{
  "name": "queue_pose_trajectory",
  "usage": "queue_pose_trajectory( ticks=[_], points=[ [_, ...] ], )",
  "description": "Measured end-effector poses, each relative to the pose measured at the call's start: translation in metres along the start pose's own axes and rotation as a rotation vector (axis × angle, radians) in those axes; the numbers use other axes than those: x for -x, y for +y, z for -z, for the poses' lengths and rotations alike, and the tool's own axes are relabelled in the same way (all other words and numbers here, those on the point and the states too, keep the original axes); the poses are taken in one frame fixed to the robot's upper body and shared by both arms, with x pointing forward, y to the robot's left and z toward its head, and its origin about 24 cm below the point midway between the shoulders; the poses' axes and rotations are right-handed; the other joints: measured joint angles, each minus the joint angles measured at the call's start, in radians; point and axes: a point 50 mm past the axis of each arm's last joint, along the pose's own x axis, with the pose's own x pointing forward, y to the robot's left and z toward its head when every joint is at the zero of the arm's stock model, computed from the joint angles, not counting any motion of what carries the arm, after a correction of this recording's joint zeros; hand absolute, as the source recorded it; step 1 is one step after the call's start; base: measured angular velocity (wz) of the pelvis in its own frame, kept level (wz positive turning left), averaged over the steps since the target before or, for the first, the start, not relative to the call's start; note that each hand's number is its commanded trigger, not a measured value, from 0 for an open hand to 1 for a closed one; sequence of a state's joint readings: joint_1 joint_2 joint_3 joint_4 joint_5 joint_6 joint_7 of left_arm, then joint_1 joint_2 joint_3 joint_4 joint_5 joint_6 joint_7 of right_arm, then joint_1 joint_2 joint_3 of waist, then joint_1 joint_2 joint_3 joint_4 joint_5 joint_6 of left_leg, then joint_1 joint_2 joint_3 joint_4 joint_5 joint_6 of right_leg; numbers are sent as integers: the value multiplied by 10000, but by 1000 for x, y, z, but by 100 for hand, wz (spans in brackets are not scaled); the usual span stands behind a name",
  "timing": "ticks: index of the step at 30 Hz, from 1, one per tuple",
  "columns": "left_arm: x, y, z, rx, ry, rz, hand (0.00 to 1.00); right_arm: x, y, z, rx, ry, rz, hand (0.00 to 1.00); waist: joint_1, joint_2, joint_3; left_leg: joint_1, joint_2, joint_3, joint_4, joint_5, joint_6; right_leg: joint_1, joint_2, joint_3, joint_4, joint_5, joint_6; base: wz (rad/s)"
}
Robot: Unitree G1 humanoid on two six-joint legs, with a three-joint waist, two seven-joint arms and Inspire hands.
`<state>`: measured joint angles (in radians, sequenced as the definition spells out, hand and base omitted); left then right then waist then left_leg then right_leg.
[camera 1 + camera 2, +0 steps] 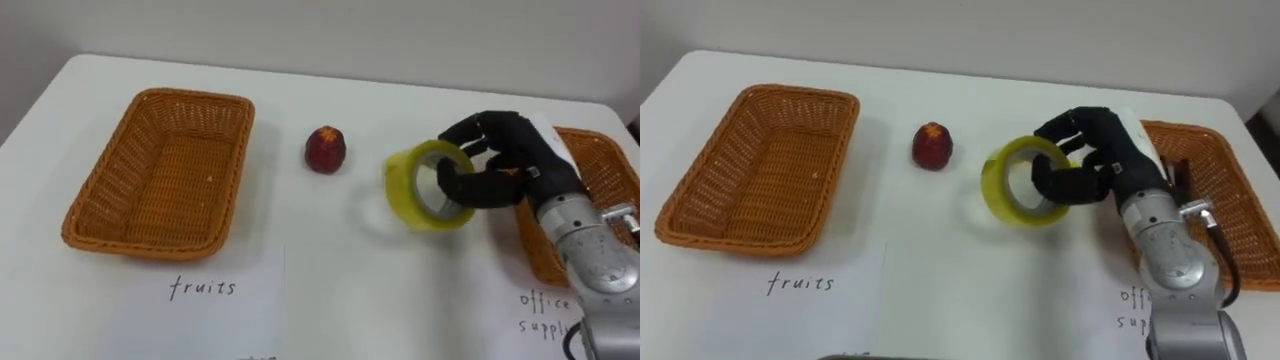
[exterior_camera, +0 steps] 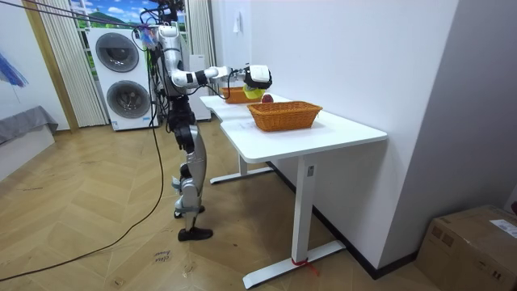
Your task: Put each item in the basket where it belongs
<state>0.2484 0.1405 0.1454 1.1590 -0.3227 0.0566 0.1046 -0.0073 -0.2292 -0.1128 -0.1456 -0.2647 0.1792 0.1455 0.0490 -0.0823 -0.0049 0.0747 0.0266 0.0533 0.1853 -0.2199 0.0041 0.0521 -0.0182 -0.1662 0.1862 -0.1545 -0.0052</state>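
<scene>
My right hand (image 1: 500, 160) (image 1: 1095, 160) is shut on a yellow roll of tape (image 1: 428, 185) (image 1: 1023, 182), held a little above the white table (image 1: 300, 260) at centre right. A red fruit (image 1: 326, 149) (image 1: 932, 145) rests on the table just left of the tape. The fruits basket (image 1: 160, 170) (image 1: 755, 165) stands empty at the left. The office supplies basket (image 1: 590, 200) (image 1: 1220, 195) stands at the right, behind my right arm, with something dark inside. In the room view I stand at the table's side with the right hand (image 2: 257, 77) reached out over it.
Paper labels lie at the table's front edge: "fruits" (image 1: 203, 288) below the left basket and an office supplies label (image 1: 545, 312) below the right one. A wall runs behind the table. Washing machines (image 2: 121, 77) stand behind me in the room view.
</scene>
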Motion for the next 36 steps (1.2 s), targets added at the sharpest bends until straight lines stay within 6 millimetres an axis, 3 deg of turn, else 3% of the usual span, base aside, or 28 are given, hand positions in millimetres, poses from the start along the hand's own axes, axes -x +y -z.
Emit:
queue_pose_trajectory(
  ticks=[5,12,16,22,29,36],
  points=[
    [0,0,-1,11,-26,22,0,1,-9,1,-1495,-126,682,100,-219,46,47,50,-14,20,-29,-5,-1,63,-3,75,-6,-1,1,-1],
    [1,3,4,5,76,13,0,4,-21,5,-1784,-22,1857,100,-480,82,70,51,-27,34,-8,-3,0,83,16,143,-117,-8,16,0],
    [1,2,5,98,45,27,0,12,-25,16,-1685,386,2385,100,-480,71,47,46,-25,33,-60,-3,1,48,23,143,-131,-10,20,0],
    [1,2,8,284,126,34,0,22,-36,30,-1673,967,3377,100,-468,164,79,70,-19,30,-84,-2,3,-18,23,167,-8,-30,51,0],
    [1,4,10,455,209,62,0,24,-44,32,-1672,1080,4338,100,-467,92,75,104,-20,162,-108,-3,3,-27,25,264,7,-33,54,-3],
    [2,9,16,482,421,-78,0,27,-45,45,-1690,1688,4908,100,-470,-31,16,176,-23,223,-137,-1,2,22,26,301,19,-33,53,-1]
  ],
)
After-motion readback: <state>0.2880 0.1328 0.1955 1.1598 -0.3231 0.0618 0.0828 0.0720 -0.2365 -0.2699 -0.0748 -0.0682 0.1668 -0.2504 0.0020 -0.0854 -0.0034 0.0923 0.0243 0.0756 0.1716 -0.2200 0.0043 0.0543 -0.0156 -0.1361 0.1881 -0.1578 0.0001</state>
